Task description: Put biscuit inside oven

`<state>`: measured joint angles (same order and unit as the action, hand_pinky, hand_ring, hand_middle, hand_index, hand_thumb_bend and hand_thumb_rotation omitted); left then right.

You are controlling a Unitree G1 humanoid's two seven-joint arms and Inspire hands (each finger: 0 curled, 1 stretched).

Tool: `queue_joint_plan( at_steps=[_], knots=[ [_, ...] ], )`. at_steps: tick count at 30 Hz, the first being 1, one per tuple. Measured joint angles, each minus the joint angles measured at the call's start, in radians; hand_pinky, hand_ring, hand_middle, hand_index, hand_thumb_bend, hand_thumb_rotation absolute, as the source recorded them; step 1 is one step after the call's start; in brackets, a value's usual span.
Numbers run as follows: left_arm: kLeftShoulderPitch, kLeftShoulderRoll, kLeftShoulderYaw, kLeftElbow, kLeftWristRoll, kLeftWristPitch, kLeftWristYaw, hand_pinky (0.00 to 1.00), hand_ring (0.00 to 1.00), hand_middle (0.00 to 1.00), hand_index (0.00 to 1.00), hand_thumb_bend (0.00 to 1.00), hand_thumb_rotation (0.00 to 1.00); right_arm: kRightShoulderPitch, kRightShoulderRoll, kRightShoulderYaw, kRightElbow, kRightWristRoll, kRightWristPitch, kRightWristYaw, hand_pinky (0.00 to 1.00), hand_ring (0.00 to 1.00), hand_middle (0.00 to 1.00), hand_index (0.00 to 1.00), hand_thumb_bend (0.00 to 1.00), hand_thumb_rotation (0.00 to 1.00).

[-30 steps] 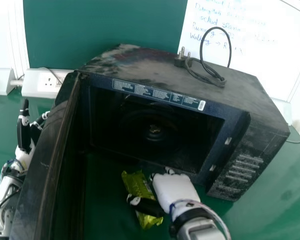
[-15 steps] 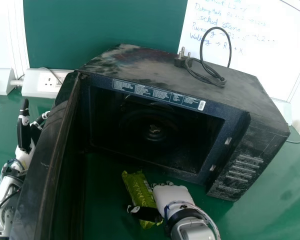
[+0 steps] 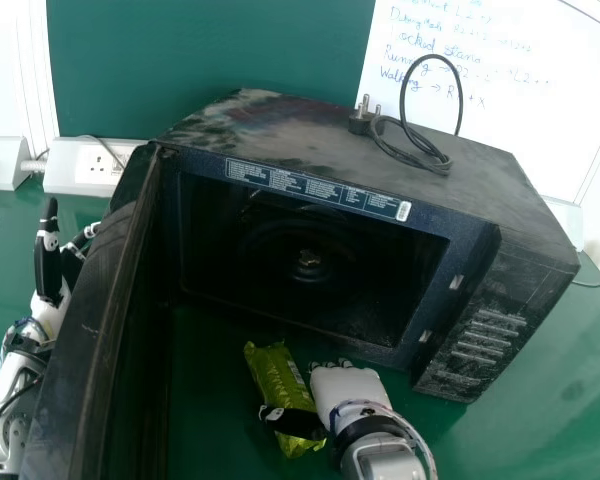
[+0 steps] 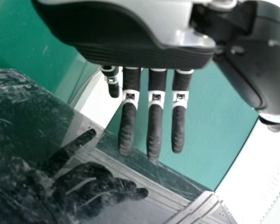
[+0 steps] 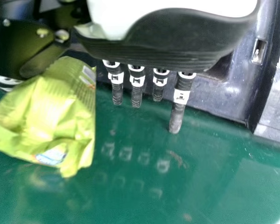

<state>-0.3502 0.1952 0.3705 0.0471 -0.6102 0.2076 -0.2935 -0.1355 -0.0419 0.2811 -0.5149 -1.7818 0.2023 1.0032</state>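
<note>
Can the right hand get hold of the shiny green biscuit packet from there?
Probably yes: the white-and-black right hand is close beside the packet, thumb across its nearer half, straight fingers off to its right, and I see nothing blocking the gap between.

From where I'm standing, the right hand [image 3: 348, 388] is hiding a bit of the green biscuit packet [image 3: 272, 372] with its thumb [image 3: 292, 423]. The oven door [image 3: 85, 350] is running off the head view's bottom edge.
</note>
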Motion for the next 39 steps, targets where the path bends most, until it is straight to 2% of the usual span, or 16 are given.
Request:
queue_joint_plan(
  at_steps=[6, 13, 17, 19, 23, 25, 28, 31, 34, 36, 39],
  knots=[
    [0.0, 0.0, 0.0, 0.0, 0.0, 0.0, -0.01, 0.24, 0.32, 0.41, 0.49, 0.52, 0.08, 0.008, -0.013, 0.043, 0.039, -0.031, 0.001, -0.06, 0.71, 0.86, 0.93, 0.92, 0.99, 0.7],
    [0.0, -0.001, 0.0, 0.0, 0.0, 0.0, -0.009, 0.24, 0.32, 0.41, 0.49, 0.52, 0.08, 0.014, -0.018, 0.079, 0.059, -0.053, 0.012, -0.082, 0.73, 0.86, 0.92, 0.9, 0.95, 0.69],
    [0.0, -0.001, 0.0, 0.0, 0.0, 0.0, -0.009, 0.24, 0.31, 0.41, 0.49, 0.52, 0.08, 0.009, -0.031, 0.085, 0.062, -0.055, 0.013, -0.085, 0.69, 0.81, 0.89, 0.88, 0.92, 0.68],
    [0.0, -0.002, 0.0, 0.0, 0.0, 0.0, -0.008, 0.24, 0.31, 0.41, 0.49, 0.52, 0.08, 0.007, -0.042, 0.089, 0.066, -0.053, 0.01, -0.086, 0.67, 0.78, 0.85, 0.85, 0.9, 0.64],
    [0.0, -0.003, 0.0, -0.005, 0.0, 0.0, 0.001, 0.24, 0.31, 0.4, 0.49, 0.52, 0.08, 0.01, -0.049, 0.091, 0.068, -0.036, 0.011, -0.106, 0.56, 0.67, 0.76, 0.82, 0.82, 0.53],
    [0.0, -0.004, 0.0, -0.005, 0.0, 0.0, 0.001, 0.24, 0.32, 0.41, 0.49, 0.52, 0.08, 0.009, -0.046, 0.093, 0.069, -0.035, 0.014, -0.107, 0.44, 0.52, 0.63, 0.78, 0.76, 0.49],
    [0.0, -0.004, -0.001, -0.005, 0.0, 0.0, 0.003, 0.24, 0.31, 0.4, 0.49, 0.52, 0.08, 0.007, -0.046, 0.098, 0.071, -0.036, 0.016, -0.108, 0.3, 0.38, 0.49, 0.77, 0.74, 0.42],
    [0.0, -0.005, -0.002, -0.005, 0.001, 0.0, 0.007, 0.24, 0.31, 0.4, 0.49, 0.52, 0.08, 0.004, -0.051, 0.097, 0.071, -0.023, 0.016, -0.11, 0.28, 0.38, 0.48, 0.76, 0.73, 0.36],
    [0.0, -0.006, -0.002, -0.005, 0.001, 0.0, 0.007, 0.24, 0.31, 0.41, 0.49, 0.52, 0.08, 0.001, -0.054, 0.097, 0.072, -0.016, 0.017, -0.111, 0.24, 0.32, 0.43, 0.72, 0.67, 0.18],
    [0.0, -0.006, -0.002, -0.005, 0.001, 0.0, 0.007, 0.24, 0.31, 0.4, 0.49, 0.52, 0.08, -0.002, -0.054, 0.098, 0.075, -0.017, 0.017, -0.111, 0.17, 0.24, 0.37, 0.68, 0.69, 0.07],
    [0.0, -0.008, -0.002, -0.008, 0.001, 0.001, 0.014, 0.24, 0.31, 0.4, 0.49, 0.52, 0.08, -0.004, -0.056, 0.1, 0.078, -0.017, 0.017, -0.111, 0.12, 0.19, 0.32, 0.66, 0.69, 0.04]
  ],
)
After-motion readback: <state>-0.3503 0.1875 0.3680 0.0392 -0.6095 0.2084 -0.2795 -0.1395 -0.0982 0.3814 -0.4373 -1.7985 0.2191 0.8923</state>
